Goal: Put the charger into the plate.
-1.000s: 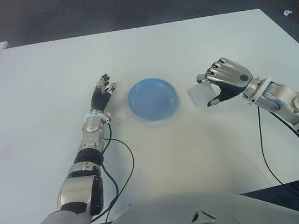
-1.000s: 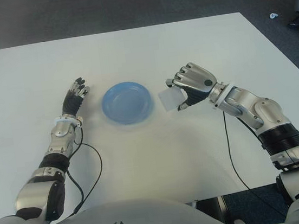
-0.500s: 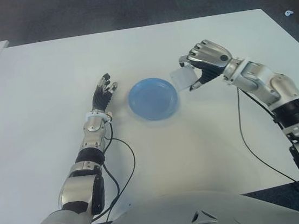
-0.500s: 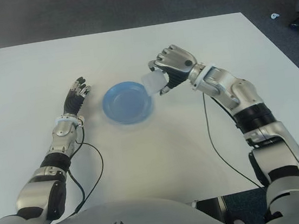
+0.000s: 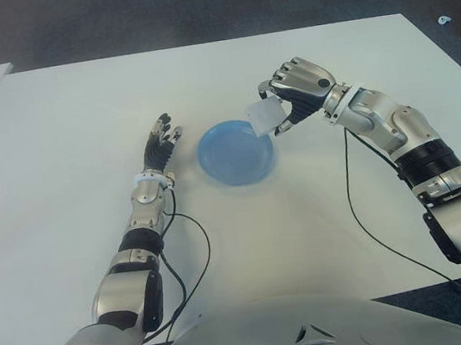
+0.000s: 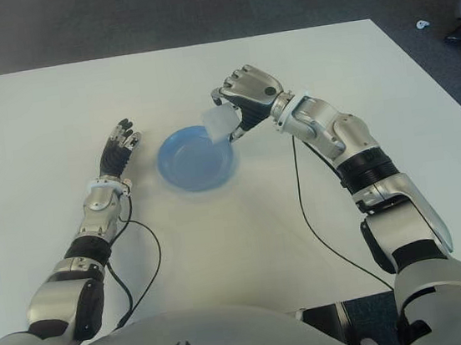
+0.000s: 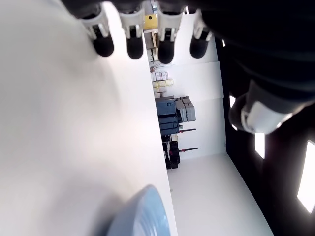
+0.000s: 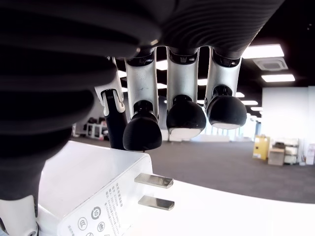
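Above the round blue plate's rim, right robot hand clamped on the boxy white charger (prongs exposed).

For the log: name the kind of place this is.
Probably an open-plan office or lab: a white table on grey carpet, ceiling light panels over a wide floor, and stacked boxes far off.

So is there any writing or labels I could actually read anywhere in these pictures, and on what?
Charger, held in the right hand over the plate's rim: small printed lines and round certification-style marks beside its two prongs, too small to read.
Plate, table, left hand beside the plate on its left: no text visible.
Shelves and boxes in the room behind, seen in the left wrist view: nothing legible.
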Available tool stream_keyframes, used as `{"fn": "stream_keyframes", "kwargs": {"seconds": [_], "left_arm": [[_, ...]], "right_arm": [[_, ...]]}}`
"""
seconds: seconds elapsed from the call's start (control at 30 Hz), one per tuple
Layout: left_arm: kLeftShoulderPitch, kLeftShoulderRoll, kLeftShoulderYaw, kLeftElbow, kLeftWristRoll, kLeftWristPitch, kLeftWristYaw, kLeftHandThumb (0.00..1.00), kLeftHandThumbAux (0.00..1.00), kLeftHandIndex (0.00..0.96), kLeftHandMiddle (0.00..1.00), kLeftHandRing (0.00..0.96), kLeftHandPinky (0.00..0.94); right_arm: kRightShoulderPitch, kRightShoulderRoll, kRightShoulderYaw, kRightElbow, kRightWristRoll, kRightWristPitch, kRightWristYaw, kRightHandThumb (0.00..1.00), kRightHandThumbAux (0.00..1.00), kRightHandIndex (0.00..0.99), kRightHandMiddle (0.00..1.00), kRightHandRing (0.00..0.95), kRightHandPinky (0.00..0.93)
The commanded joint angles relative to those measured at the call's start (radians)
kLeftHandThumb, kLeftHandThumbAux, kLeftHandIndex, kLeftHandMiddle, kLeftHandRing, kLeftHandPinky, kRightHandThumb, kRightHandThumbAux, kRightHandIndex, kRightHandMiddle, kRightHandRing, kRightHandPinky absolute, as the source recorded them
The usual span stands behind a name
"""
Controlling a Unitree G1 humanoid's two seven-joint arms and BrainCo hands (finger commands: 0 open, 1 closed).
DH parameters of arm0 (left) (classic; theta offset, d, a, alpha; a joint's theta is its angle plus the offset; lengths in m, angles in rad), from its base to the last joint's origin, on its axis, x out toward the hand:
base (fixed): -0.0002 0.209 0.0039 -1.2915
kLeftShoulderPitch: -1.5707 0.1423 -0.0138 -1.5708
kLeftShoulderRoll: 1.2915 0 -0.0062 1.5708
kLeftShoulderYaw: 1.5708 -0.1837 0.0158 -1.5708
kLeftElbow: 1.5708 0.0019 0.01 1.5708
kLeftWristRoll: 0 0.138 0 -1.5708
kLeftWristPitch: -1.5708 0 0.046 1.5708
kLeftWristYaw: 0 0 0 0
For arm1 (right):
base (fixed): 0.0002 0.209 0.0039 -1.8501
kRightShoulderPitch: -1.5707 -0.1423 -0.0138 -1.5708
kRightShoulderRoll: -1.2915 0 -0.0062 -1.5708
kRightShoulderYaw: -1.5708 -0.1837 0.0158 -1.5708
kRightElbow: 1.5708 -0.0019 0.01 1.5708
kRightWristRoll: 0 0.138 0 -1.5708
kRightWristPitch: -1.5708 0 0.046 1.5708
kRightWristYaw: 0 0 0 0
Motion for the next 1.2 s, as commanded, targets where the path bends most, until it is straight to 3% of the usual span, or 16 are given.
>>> {"fn": "stream_keyframes", "kwargs": {"seconds": [0.03,0.73,1.2], "left_arm": [[0.039,-0.036,-0.028,0.010,0.019,0.032,-0.010,0.000,0.509,0.055,0.091,0.070,0.060],[0.071,-0.064,-0.029,-0.047,0.025,0.049,-0.006,0.000,0.504,0.046,0.085,0.065,0.056],[0.088,-0.075,-0.032,-0.084,0.031,0.068,0.001,0.000,0.495,0.051,0.084,0.064,0.053]], "right_arm": [[-0.037,0.055,0.029,0.080,0.012,0.012,-0.013,0.746,0.707,0.441,0.868,0.862,0.841],[-0.098,0.164,0.081,0.289,0.021,0.019,-0.090,0.746,0.706,0.442,0.864,0.852,0.812],[-0.116,0.197,0.098,0.401,0.047,-0.009,-0.137,0.742,0.707,0.441,0.854,0.842,0.812]]}}
